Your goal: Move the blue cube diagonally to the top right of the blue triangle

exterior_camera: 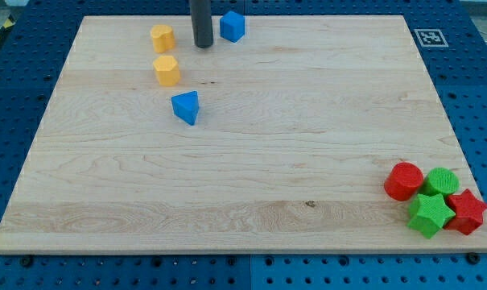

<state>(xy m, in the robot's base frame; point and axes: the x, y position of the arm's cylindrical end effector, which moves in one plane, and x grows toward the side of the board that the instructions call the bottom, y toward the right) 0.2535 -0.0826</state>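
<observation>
The blue cube [232, 26] sits near the view's top edge of the wooden board, a little left of centre. The blue triangle [186, 107] lies below and to the left of it. My tip [203, 46] is the lower end of a dark rod that comes down from the view's top. It stands just left of the blue cube and slightly below it, apart from it by a small gap. It is above and slightly right of the blue triangle.
Two yellow blocks stand left of my tip, one [163, 37] near the top and one [167, 70] below it. At the view's bottom right a red cylinder [404, 180], green cylinder [441, 182], green star [430, 214] and red star [467, 212] cluster at the board's [251, 177] corner.
</observation>
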